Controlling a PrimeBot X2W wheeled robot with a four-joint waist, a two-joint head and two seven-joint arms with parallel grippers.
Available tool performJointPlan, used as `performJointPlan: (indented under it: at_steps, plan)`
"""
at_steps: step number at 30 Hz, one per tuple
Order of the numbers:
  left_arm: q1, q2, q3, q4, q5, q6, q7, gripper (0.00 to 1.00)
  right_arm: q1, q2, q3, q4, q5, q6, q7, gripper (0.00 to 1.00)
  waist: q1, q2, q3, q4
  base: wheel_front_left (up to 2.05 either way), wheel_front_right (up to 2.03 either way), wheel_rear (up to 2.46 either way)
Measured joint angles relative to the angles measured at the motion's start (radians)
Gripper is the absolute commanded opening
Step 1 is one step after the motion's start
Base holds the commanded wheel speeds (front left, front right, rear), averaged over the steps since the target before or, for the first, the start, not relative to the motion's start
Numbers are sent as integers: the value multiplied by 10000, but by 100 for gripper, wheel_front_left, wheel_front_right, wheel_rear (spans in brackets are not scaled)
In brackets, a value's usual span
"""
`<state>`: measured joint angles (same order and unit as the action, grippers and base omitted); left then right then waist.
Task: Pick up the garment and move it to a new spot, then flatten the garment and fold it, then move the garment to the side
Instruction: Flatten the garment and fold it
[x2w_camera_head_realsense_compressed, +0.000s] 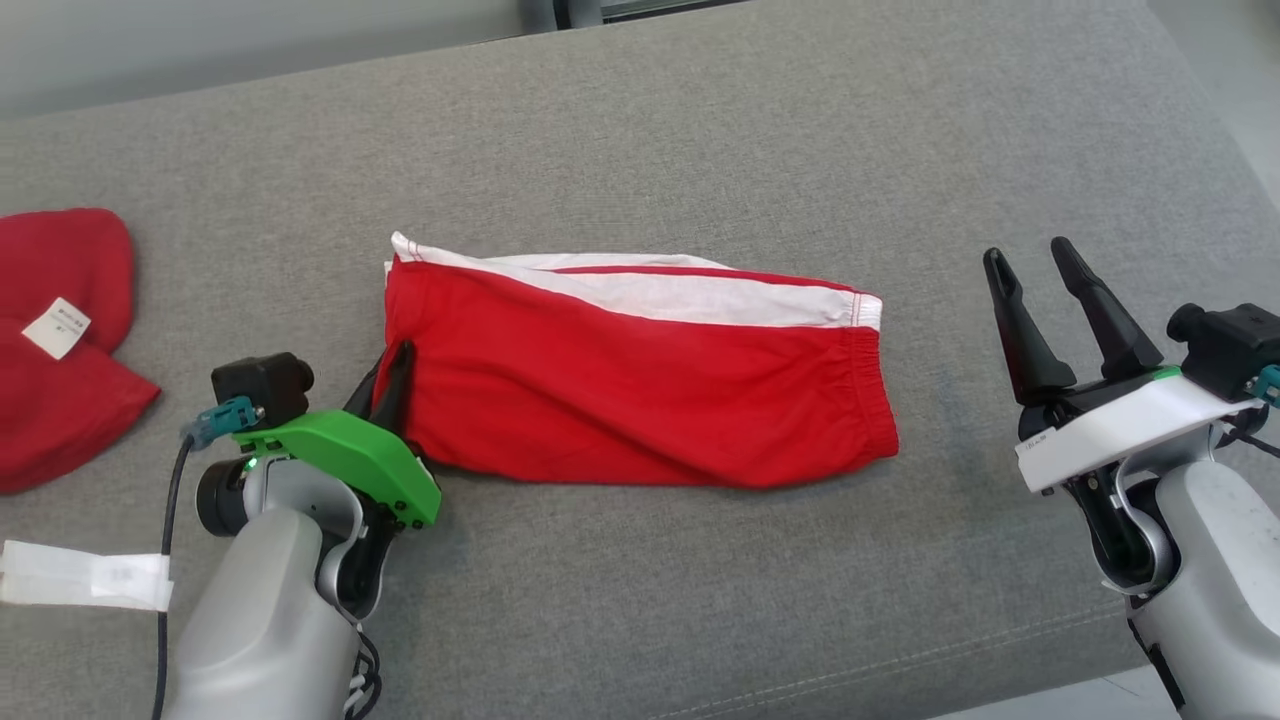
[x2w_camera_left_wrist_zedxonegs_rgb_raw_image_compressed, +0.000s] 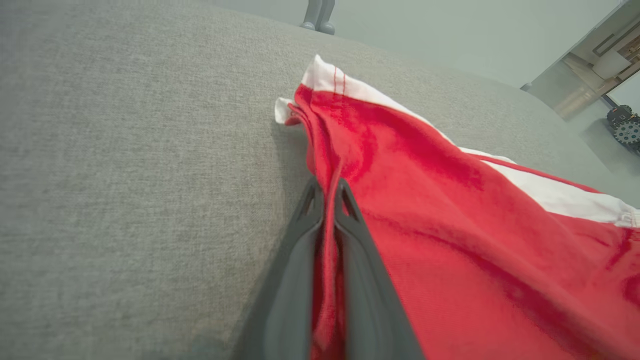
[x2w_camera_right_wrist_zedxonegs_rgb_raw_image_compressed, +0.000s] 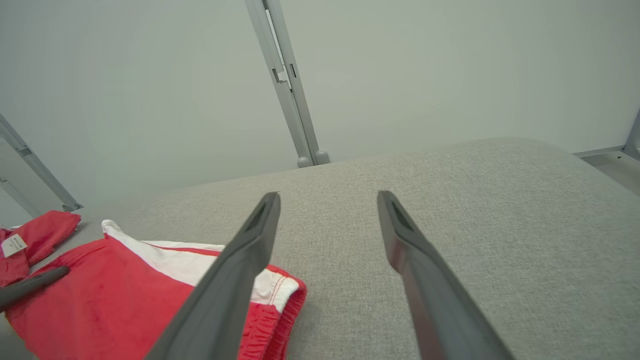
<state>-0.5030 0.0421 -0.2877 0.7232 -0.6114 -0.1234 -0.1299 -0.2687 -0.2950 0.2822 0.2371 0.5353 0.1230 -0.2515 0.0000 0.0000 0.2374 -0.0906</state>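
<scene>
Grey fabric bench (x2w_camera_head_realsense_compressed: 700, 140) bears folded red-and-white cotton shorts (x2w_camera_head_realsense_compressed: 640, 400) at its middle. Toward its left end the left gripper (x2w_camera_left_wrist_zedxonegs_rgb_raw_image_compressed: 328, 185) pinches their edge in its jaws; toward its right, the right gripper (x2w_camera_head_realsense_compressed: 1026, 248) has jaws wide, empty.

I count two pieces of clothing: one red and white garment (x2w_camera_head_realsense_compressed: 640, 400) at the centre of the frame and one plain red garment (x2w_camera_head_realsense_compressed: 60, 400) at the left edge, carrying one white label (x2w_camera_head_realsense_compressed: 56, 327). Two tools are on my screen, the left tool (x2w_camera_head_realsense_compressed: 395, 360) at lower left and the right tool (x2w_camera_head_realsense_compressed: 1027, 252) at right, each with two dark fingers (x2w_camera_head_realsense_compressed: 1015, 320), four in all. One strip of white tape (x2w_camera_head_realsense_compressed: 85, 577) sits at the lower left edge. One grey worktop (x2w_camera_head_realsense_compressed: 700, 150) carries everything. Behind it, in the right wrist view, I make out probably two metal posts (x2w_camera_right_wrist_zedxonegs_rgb_raw_image_compressed: 287, 85), the far-left one partly cut off.
</scene>
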Motion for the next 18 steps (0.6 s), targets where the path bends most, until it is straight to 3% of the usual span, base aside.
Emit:
performJointPlan:
  at_steps: [10,18]
  plan:
    - [998,-17,-42,-596,-19,368,-397,0,151,58,270,-19,-98,0,0,100,0,0,-389,640,0,0,0]
    - [1718,-17,-96,-953,-142,533,-483,0,151,117,491,-6,-174,0,-2,100,0,0,-495,762,0,0,0]
